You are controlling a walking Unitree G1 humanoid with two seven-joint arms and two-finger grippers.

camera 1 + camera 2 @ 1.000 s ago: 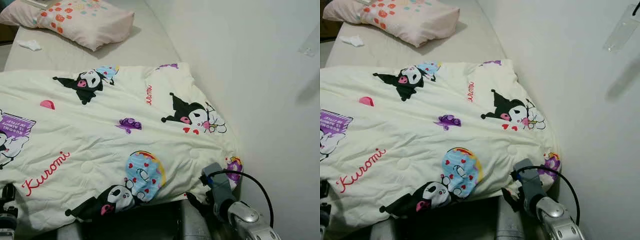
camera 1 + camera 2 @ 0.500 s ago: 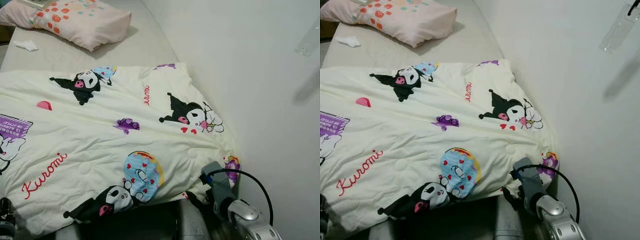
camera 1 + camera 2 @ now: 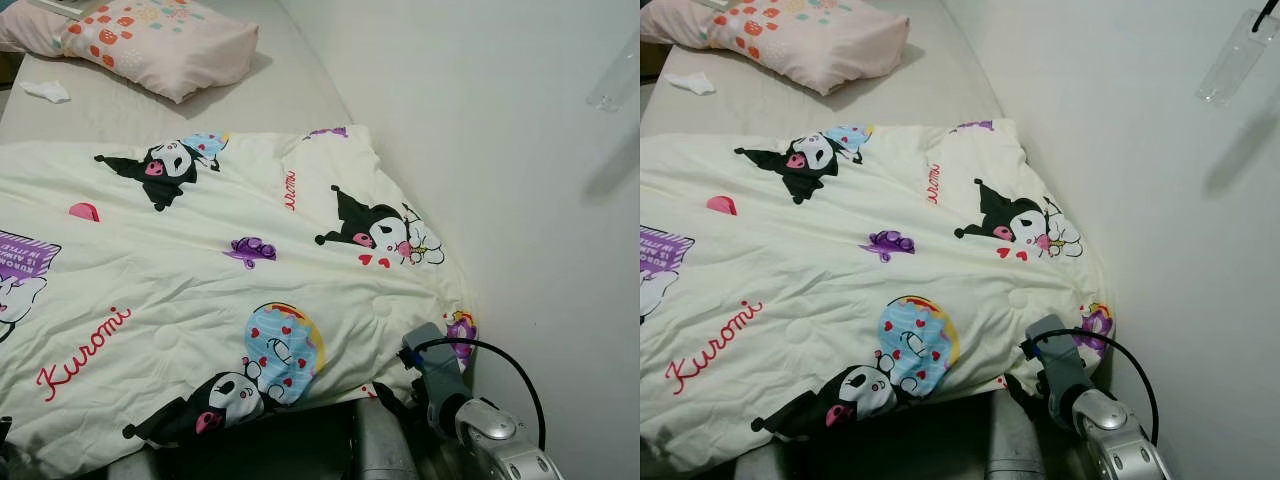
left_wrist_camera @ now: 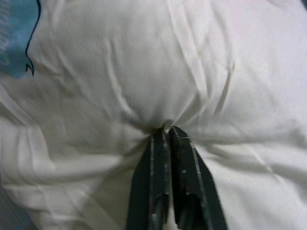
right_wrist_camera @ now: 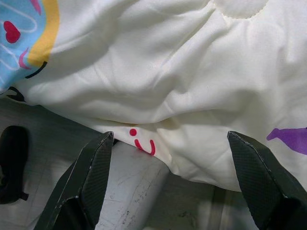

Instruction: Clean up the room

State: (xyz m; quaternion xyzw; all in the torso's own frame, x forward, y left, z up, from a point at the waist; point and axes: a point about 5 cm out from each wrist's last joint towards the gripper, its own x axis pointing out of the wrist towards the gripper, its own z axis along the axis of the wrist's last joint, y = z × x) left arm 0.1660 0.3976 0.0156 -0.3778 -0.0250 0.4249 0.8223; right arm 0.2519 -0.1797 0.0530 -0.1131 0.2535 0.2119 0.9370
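A cream quilt (image 3: pixel 220 270) printed with black cartoon figures and red "Kuromi" lettering lies spread over the near part of the bed. My left gripper (image 4: pixel 168 130) is shut on a pinched fold of this quilt (image 4: pixel 144 72), with cloth bunched at its tips. My right gripper (image 5: pixel 171 138) is open, its two fingers (image 5: pixel 93 167) spread wide at the quilt's near edge (image 5: pixel 182 96), with the cloth between them. My right arm (image 3: pixel 475 425) comes up at the near right corner of the bed, beside the wall.
A pink patterned pillow (image 3: pixel 165 45) and a crumpled white tissue (image 3: pixel 45 90) lie on the grey mattress (image 3: pixel 270 95) at the far end. A white wall (image 3: pixel 500 150) runs along the bed's right side, with a clear plastic piece (image 3: pixel 1235 55) hanging on it.
The whole picture has shifted slightly, so the camera moved. My left arm, seen at the lower left corner a second ago, has left the picture. The right arm keeps its place.
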